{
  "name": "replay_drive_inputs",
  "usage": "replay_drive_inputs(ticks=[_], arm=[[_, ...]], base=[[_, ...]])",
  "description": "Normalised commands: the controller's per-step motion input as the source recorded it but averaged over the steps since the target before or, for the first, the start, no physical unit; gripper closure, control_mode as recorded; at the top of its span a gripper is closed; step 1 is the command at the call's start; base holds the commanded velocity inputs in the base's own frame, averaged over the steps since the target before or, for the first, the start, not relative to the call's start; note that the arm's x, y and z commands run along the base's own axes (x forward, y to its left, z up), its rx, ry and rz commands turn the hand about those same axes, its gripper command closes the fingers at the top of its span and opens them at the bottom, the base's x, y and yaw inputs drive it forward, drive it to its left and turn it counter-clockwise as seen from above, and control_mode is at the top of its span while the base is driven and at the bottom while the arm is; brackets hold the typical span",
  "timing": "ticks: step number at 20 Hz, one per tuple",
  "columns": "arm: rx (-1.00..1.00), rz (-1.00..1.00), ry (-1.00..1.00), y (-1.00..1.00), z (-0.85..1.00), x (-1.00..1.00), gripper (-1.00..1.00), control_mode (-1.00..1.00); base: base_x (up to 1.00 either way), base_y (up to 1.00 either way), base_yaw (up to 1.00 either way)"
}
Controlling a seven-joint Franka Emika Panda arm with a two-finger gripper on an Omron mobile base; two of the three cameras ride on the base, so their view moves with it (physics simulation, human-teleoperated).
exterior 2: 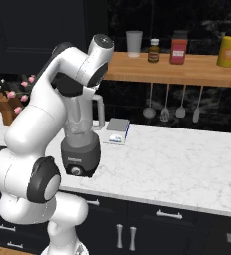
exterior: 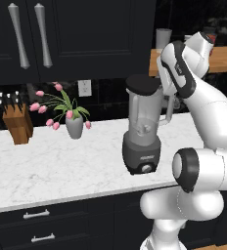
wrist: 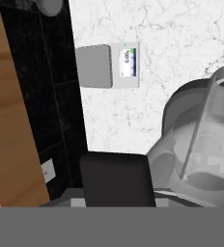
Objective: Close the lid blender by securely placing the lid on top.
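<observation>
The blender (exterior: 143,132) stands on the marble counter, a clear jar on a dark grey base with a front knob. The black lid (exterior: 142,85) hangs tilted right at the jar's mouth, its left side higher, not lying flat on the rim. In the hand view a black rounded block, the lid (wrist: 116,173), rises between the tips of my gripper (wrist: 116,200), which is shut on it. The jar (wrist: 201,135) lies just to the right of it in that view. From the right base view my forearm covers the top of the blender (exterior 2: 80,144).
A grey kitchen scale (exterior 2: 117,130) lies on the counter just behind and right of the blender. A vase of pink tulips (exterior: 74,122) and a knife block (exterior: 17,122) stand to the left. A wooden shelf (exterior 2: 187,67) with bottles hangs above, utensils (exterior 2: 165,107) under it.
</observation>
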Motion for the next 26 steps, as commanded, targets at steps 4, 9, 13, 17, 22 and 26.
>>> replay_drive_inputs(ticks=[4, 9, 13, 17, 22, 26], arm=[[0.0, 0.03, 0.14, -0.27, 0.0, 0.0, 1.0, -1.0], [0.0, 0.04, 0.05, -0.39, -0.01, -0.31, 1.0, -1.0], [0.0, 0.09, 0.0, -0.25, -0.05, -0.8, 1.0, -1.0], [0.0, 0.11, 0.0, -0.03, -0.1, -0.4, 1.0, -1.0], [0.0, 0.09, 0.0, 0.0, -0.04, 0.41, 1.0, -1.0], [0.0, 0.03, 0.0, 0.0, 0.01, 0.98, 1.0, -1.0]], base=[[0.0, 0.0, 0.0], [0.0, 0.0, 0.0], [0.0, 0.0, 0.0], [0.0, 0.0, 0.0], [0.0, 0.0, 0.0], [0.0, 0.0, 0.0]])
